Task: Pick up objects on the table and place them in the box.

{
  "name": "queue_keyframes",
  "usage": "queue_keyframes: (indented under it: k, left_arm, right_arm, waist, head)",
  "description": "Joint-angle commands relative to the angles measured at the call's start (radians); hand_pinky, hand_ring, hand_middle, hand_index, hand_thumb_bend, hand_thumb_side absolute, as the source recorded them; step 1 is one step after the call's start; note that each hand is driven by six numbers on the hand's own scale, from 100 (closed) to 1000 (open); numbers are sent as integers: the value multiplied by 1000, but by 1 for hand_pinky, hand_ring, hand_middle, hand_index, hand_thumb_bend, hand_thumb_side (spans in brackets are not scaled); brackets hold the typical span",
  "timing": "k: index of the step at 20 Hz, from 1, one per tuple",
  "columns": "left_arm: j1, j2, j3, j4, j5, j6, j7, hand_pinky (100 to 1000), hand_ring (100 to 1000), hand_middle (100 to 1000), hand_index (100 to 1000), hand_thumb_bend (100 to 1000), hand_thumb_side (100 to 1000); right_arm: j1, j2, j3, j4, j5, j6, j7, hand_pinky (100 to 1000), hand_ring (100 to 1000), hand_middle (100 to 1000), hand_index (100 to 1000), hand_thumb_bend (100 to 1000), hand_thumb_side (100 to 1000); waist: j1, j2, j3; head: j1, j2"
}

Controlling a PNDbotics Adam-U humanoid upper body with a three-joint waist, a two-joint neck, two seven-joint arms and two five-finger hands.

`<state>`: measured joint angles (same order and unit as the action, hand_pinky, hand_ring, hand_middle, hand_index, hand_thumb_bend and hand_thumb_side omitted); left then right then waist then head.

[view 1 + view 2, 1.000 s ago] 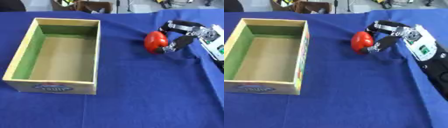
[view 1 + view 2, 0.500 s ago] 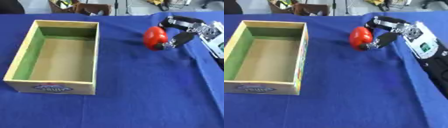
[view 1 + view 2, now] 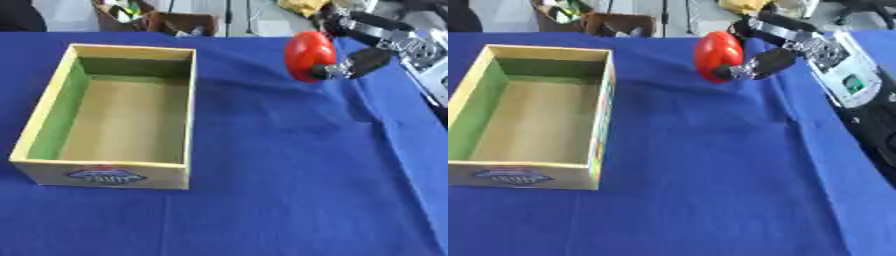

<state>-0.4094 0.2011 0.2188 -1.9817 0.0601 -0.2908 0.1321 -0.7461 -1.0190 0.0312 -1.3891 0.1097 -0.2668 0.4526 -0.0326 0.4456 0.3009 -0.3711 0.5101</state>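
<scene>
Gripping a glossy red rounded object [image 3: 717,56], the right robot hand [image 3: 773,47] has its fingers and thumb curled round it, held above the blue cloth of the table [image 3: 289,165] to the right of the box [image 3: 112,165] and level with its far end. The box, an open rectangular carton with green inner walls, runs lengthwise away from the robot; the carry goes leftward, I judge

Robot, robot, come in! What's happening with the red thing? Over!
Right robot hand shut on red object, held above the blue cloth. Left robot hand out of view. Box empty, open. Nothing between them. Over.
</scene>
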Motion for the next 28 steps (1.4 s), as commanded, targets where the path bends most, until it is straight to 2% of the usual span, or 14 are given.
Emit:
queue_keyframes:
  k: [1, 5, 10, 15, 23, 27, 28]
  left_arm:
    - [-8, 26, 5, -18, -7, 0, 0, 149, 463, 537, 658, 100, 914]
    - [-16, 24, 0, -18, -5, -1, -4, 152, 461, 536, 659, 100, 912]
    - [-23, 20, -5, -18, -1, -3, -6, 154, 460, 536, 661, 100, 909]
    - [-28, 17, -6, -18, 2, -6, -6, 155, 460, 536, 661, 100, 907]
    - [-41, 10, -7, -18, 5, -12, -4, 157, 460, 536, 663, 100, 905]
    - [-49, 8, -7, -18, 6, -17, -1, 158, 459, 535, 663, 100, 903]
    - [-51, 8, -7, -18, 6, -19, 0, 158, 459, 535, 663, 100, 902]
  right_arm:
    - [-28, -46, -8, -41, -24, 9, -20, 720, 418, 332, 479, 438, 651]
    - [-72, -22, 15, -60, -27, 23, -30, 707, 409, 331, 479, 439, 654]
    - [-159, 47, 51, -55, -19, 49, -32, 695, 401, 327, 479, 445, 654]
    - [-219, 119, 87, -26, 26, 71, -25, 688, 395, 322, 478, 450, 650]
    - [-261, 206, 126, 33, 145, 87, -54, 686, 392, 322, 476, 444, 649]
    - [-267, 232, 139, 66, 234, 85, -113, 683, 394, 324, 473, 432, 657]
    - [-269, 240, 142, 78, 259, 87, -134, 683, 396, 325, 473, 448, 632]
  waist:
    - [-3, -33, 1]
    - [-10, -41, 16]
    - [-16, -47, 47]
    - [-20, -48, 79]
    - [-30, -40, 109]
    - [-32, -36, 122]
    - [-33, -34, 126]
  head:
    - [-10, 7]
    - [-31, 8]
    - [-59, 10]
    - [-88, 14]
    - [-111, 12]
    - [-128, 7]
    - [-132, 6]
